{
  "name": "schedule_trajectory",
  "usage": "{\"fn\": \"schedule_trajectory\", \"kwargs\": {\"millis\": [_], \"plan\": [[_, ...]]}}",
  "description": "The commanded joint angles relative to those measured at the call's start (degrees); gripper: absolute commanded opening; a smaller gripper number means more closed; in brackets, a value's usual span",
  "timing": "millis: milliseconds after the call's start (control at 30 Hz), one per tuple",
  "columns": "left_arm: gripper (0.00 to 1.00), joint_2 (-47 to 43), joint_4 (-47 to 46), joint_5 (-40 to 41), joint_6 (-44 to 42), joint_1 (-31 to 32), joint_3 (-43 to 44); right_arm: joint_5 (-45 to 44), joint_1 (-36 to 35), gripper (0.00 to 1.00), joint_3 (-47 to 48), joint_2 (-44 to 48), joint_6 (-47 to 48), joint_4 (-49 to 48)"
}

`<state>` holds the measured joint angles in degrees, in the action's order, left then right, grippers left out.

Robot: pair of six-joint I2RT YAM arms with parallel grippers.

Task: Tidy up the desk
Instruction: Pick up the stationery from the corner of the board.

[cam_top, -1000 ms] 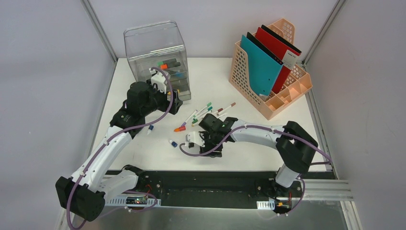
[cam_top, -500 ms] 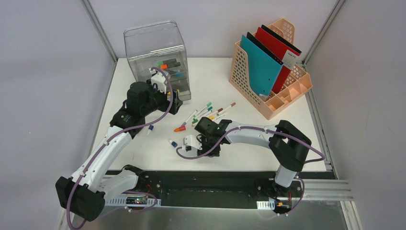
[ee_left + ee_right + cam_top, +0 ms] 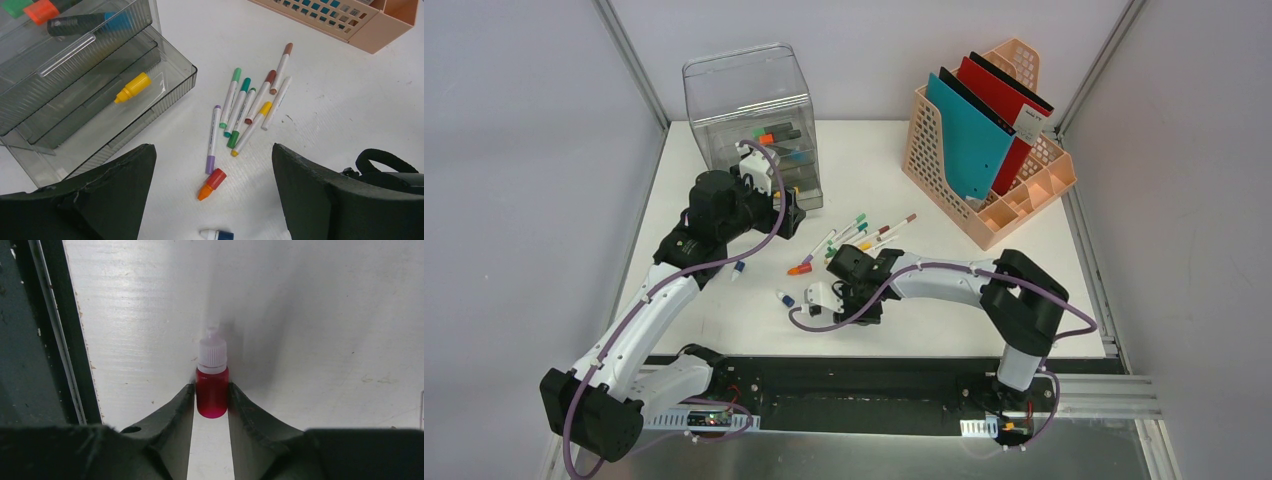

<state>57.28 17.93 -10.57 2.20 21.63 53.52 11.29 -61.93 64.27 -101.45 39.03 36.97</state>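
Observation:
The white desk (image 3: pixel 944 290) has a black and aluminium rail along its near edge. My right gripper (image 3: pixel 212 390) is closing on a small red dropper bottle (image 3: pixel 212 392) with a white cap, low over the desk near the rail; in the top view the gripper (image 3: pixel 865 310) hides the bottle. My left gripper (image 3: pixel 212 150) is open and empty, hovering beside the clear drawer unit (image 3: pixel 749 100), above the loose markers (image 3: pixel 245 107). An orange and red bottle (image 3: pixel 211 184) and a blue and white bottle (image 3: pixel 216 234) lie below the markers.
A yellow bottle (image 3: pixel 132 88) lies in the unit's open bottom drawer; its upper drawers hold markers. A peach file organizer (image 3: pixel 989 140) with teal and red folders stands at the back right. Another small bottle (image 3: pixel 737 269) lies near the left arm. Grey walls enclose the desk.
My right wrist has shifted a little to the left over the desk's front part. The left arm has not moved.

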Motion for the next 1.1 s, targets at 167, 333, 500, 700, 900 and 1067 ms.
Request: {"fn": "schedule_trajectory", "kwargs": {"millis": [167, 333, 500, 700, 900, 1067], "plan": [[0.88, -1.29, -2.38, -0.42, 0.44, -0.71, 0.07, -0.55, -0.71, 0.31, 2.76, -1.54, 0.04, 1.58], [0.88, -1.27, -2.38, -0.42, 0.44, -0.71, 0.10, -0.73, -0.81, 0.20, 3.55, -2.03, -0.02, 2.52], [0.88, -1.44, -2.41, -0.43, 0.44, -0.71, 0.06, -0.87, -0.77, 0.01, 4.55, -2.60, -0.16, 3.81], [0.88, -1.60, -2.42, -0.35, 0.44, -0.66, 0.01, -0.37, -0.46, 0.00, 6.79, -3.25, 1.32, 8.27], [0.88, -1.90, -2.51, 0.10, 0.44, -0.71, -0.12, 3.58, 1.64, 0.00, 9.46, -2.57, 5.31, 15.27], [0.88, -1.91, -2.56, 0.02, 0.53, -0.71, -0.17, 7.31, 5.35, 0.00, 10.71, -0.92, 7.72, 19.37]]}}
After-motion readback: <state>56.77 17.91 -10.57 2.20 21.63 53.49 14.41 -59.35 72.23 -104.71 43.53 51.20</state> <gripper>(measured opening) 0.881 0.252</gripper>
